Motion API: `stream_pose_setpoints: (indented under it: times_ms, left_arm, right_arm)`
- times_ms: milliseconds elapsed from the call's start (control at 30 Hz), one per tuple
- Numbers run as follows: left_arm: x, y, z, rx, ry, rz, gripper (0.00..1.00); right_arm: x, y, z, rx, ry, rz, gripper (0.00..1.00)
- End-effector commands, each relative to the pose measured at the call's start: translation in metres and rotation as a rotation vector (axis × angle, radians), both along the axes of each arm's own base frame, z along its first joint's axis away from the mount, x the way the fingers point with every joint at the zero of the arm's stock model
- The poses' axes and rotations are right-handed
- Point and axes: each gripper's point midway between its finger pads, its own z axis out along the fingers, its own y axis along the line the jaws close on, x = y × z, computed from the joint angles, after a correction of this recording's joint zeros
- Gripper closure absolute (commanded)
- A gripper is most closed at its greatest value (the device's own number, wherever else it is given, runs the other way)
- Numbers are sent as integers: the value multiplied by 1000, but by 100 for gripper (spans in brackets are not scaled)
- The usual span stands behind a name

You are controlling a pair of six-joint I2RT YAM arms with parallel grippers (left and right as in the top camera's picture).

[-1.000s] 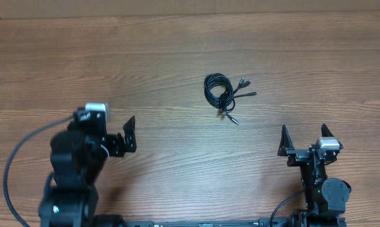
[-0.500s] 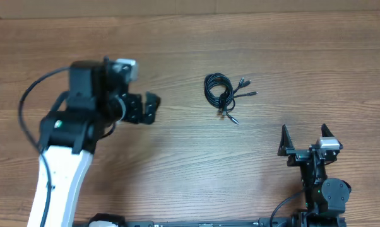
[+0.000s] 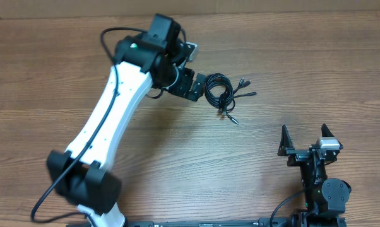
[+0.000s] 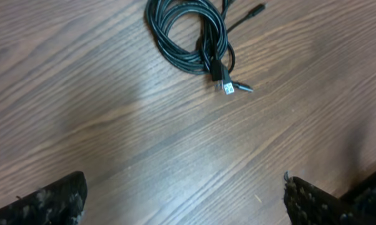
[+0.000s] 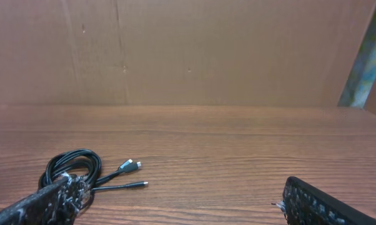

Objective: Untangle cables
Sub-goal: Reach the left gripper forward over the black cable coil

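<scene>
2 plugs (image 3: 243,81) of the cables (image 3: 224,94) point right (coil leftward).

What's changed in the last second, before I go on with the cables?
The left hand swung forward and rightward, and is now open just beside the cables. Nothing was taken hold of or let go. The cables lie as before; the right hand stayed put, open.

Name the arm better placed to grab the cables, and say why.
Left. The left gripper, open, hovers right beside the cables, which lie just ahead in its wrist view. The right gripper, also open, sits far from them.
</scene>
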Motion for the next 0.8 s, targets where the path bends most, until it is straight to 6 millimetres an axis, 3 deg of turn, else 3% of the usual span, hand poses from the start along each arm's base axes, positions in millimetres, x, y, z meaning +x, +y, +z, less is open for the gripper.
stream_pose_setpoints:
  times_ms: [0, 300, 367, 533, 600, 767]
  left_arm:
    - [17, -17, -3, -1, -4, -13, 0]
    - [54, -35, -15, 9, 18, -7, 0]
    - [59, -33, -32, 47, 38, -3, 0]
    - [83, -57, -71, -29, 68, 27, 0]
    - [84, -59, -89, -19, 107, 57, 0]
    - [90, -45, -124, 103, 158, 266, 0]
  right_arm:
    - [0, 1, -2, -1, -2, 3, 0]
    - [0, 1, -2, -1, -2, 3, 0]
    - [0, 1, -2, -1, -2, 3, 0]
    - [0, 1, -2, -1, -2, 3, 0]
    - [0, 1, -2, -1, -2, 3, 0]
    - [0, 1, -2, -1, -2, 3, 0]
